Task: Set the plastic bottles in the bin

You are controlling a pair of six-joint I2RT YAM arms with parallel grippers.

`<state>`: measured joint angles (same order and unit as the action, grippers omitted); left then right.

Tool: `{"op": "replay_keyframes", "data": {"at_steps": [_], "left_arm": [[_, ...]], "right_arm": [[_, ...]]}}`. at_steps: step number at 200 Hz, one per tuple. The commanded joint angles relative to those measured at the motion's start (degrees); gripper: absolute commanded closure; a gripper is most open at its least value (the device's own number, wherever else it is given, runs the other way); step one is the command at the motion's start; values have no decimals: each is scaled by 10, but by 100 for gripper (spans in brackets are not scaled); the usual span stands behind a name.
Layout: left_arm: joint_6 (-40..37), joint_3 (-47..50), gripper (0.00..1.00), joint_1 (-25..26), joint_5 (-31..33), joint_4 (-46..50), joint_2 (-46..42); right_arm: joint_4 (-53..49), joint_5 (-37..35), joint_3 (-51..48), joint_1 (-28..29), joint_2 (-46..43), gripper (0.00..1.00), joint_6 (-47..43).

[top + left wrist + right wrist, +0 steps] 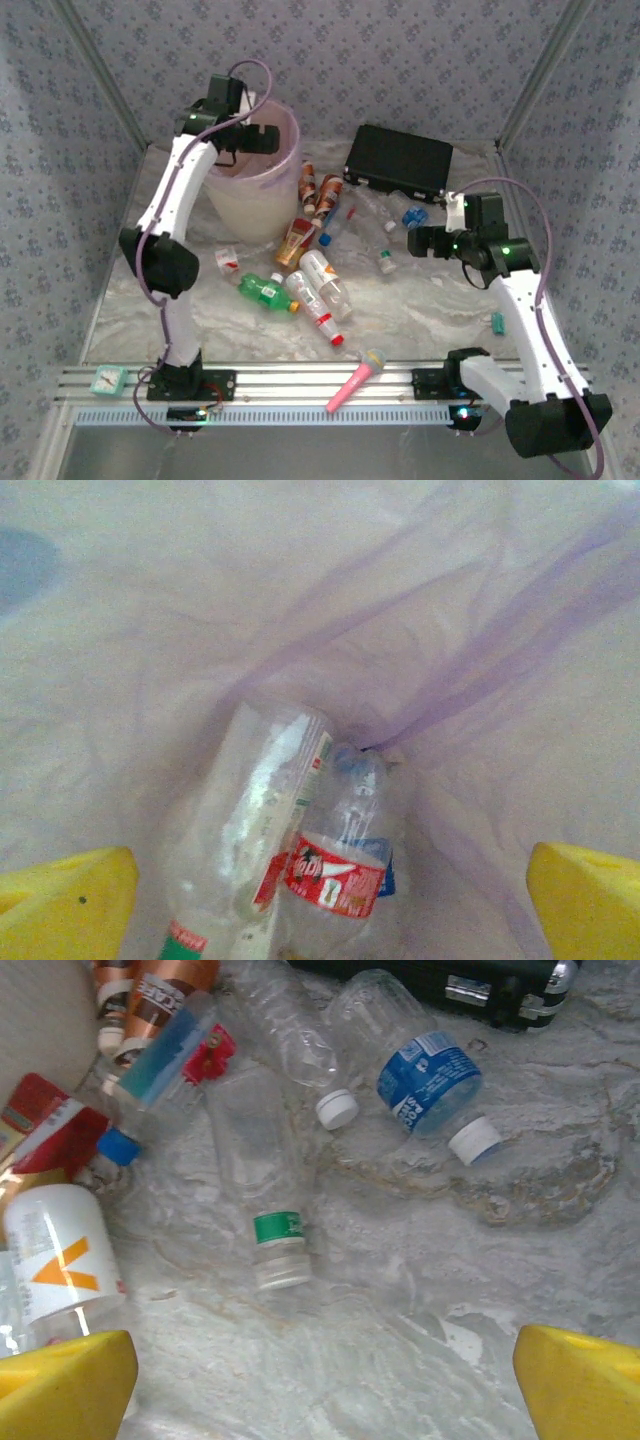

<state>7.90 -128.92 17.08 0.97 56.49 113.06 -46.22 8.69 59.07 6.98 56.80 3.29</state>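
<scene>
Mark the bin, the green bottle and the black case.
bin (255, 200), top external view, front wall.
green bottle (261, 290), top external view, its body.
black case (400, 160), top external view, lid centre.

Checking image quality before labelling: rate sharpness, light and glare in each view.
Top external: even, soft light, faint shadows, slightly hazy, and the bottles look small and soft. Left wrist: washed-out and blurry inside the bin, with the two bottles there smeared. Right wrist: sharpest, labels partly legible, mild sheen on clear plastic, yellow fingertips out of focus.
</scene>
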Motion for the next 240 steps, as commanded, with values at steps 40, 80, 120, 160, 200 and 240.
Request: {"op": "replay_keyframes", "data": {"at_steps": [40, 80, 120, 160, 200, 240], "left_arm": [[-3, 175, 0, -35, -11, -62, -238], [42, 376, 0, -47, -90, -97, -394], [124, 520, 0, -51, -198, -146, -511], [142, 584, 1, -51, -218, -140, -551], [147, 592, 1, -54, -211, -147, -570], [148, 583, 1, -55, -214, -150, -555]], "right_arm": [[1, -91, 11, -3, 63, 18, -122], [22, -84, 63, -51, 210, 23, -208], [69, -42, 138, -57, 354, 22, -286], [55, -35, 219, -51, 478, 20, -328], [45, -14, 272, -41, 554, 19, -342], [25, -16, 301, -37, 607, 21, -352]]}}
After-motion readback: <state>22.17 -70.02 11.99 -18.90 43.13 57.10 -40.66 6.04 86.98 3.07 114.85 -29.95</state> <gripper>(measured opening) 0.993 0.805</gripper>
